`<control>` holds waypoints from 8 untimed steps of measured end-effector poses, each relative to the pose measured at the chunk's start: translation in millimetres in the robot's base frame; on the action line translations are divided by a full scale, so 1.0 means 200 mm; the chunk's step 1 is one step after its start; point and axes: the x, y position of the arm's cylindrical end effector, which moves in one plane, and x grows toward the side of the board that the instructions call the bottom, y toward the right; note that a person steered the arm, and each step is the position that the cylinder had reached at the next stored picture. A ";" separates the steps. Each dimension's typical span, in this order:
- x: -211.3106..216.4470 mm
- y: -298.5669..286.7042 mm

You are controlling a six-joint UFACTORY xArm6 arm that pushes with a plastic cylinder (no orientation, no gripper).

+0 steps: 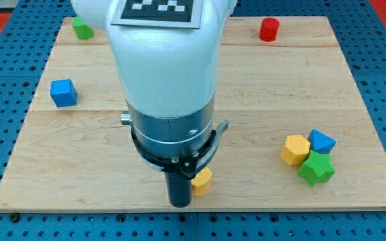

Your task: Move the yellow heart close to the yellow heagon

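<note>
Blocks on desk (260, 80), total count: seven.
Yellow: two, namely yellow hexagon (295, 148) and yellow block (202, 181), shape partly hidden.
Blue: two, namely blue cube (63, 92) and blue block (322, 141).
Green: two, namely green star (316, 168) and green block (82, 28).
Red: one, red cylinder (269, 29).
</note>
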 end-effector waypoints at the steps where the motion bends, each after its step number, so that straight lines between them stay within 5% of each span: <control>1: -0.02 0.13; 2: -0.06 0.41; 4: -0.12 0.06; 6: -0.10 0.71; 7: -0.10 0.52; 8: -0.13 0.00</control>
